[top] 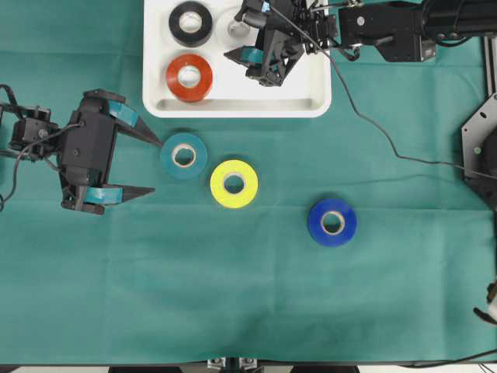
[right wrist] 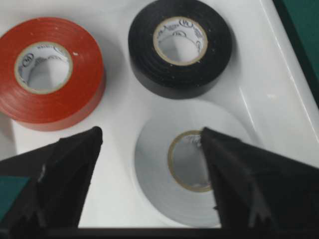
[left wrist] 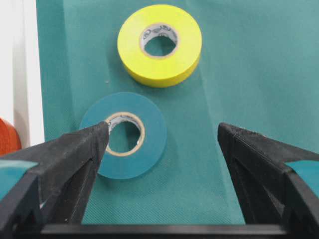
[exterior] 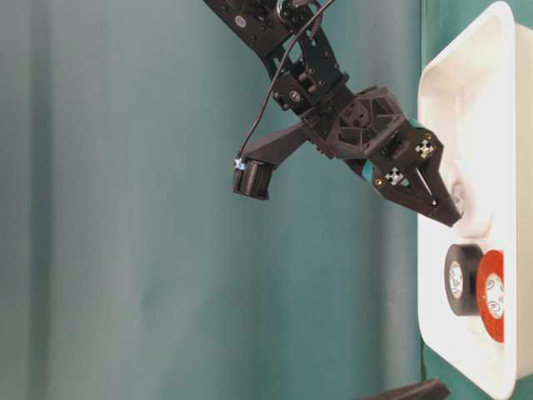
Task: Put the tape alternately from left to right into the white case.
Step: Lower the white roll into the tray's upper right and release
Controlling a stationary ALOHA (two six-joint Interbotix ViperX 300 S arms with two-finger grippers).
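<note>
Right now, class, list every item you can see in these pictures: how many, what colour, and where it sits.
white case: one, white, top middle of the table.
red tape: one, red, in the case, lower left.
black tape: one, black, in the case, above the red.
white tape: one, white, in the case, below the right jaws.
teal tape: one, teal, on the cloth below the case.
yellow tape: one, yellow, right of the teal.
blue tape: one, blue, farthest right.
cloth: one, green, covering the table.
left gripper: jaws open, beside the teal tape.
right gripper: jaws open, over the case.

White case (right wrist: 279, 74): glossy smooth plastic. Tape rolls (right wrist: 179, 50): slightly shiny vinyl, probably; cardboard cores. Table cover (top: 233, 295): matt cloth.
</note>
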